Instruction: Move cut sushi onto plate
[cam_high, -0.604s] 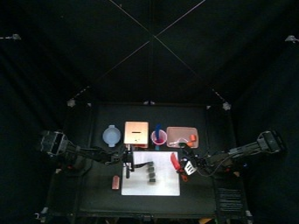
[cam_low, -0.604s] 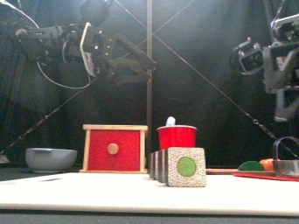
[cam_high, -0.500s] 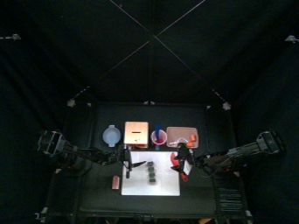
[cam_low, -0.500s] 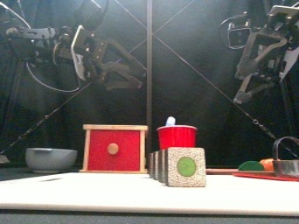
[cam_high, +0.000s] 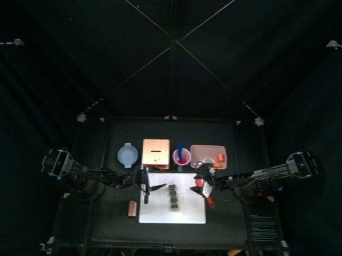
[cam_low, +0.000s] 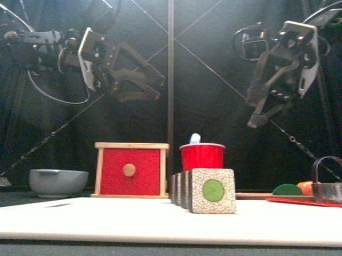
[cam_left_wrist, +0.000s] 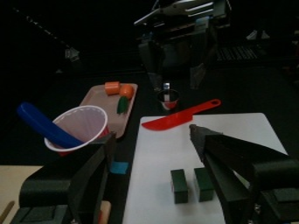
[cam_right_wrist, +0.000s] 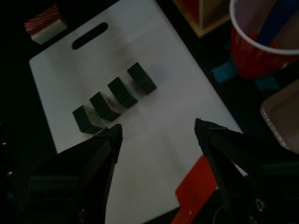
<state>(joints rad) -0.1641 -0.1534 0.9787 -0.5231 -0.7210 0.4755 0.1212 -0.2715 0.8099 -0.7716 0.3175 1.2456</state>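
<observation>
We judge the task barely begun; the cut sushi (cam_right_wrist: 112, 99) lies in a short row of dark pieces on the white board (cam_right_wrist: 176, 140), and we see none of it on the plate (cam_left_wrist: 103, 93), which sits beyond the board with small orange and green bits on it; every piece is left to move

Our right gripper (cam_right_wrist: 156, 144) hangs above the board with its jaws spread wide and nothing between them; it touches nothing, and the row of pieces lies just beyond its fingertips in the right wrist view; in the front view it hovers high over the table (cam_low: 160, 225), well clear of the sushi

Our left gripper (cam_left_wrist: 149, 162) is likewise released, its jaws apart and empty, looking down on the near end of the row; it too is raised off the board; the red-handled tool (cam_left_wrist: 179, 115) rests at the board's far edge, and the red cup (cam_left_wrist: 77, 131) stands just beside the board
</observation>
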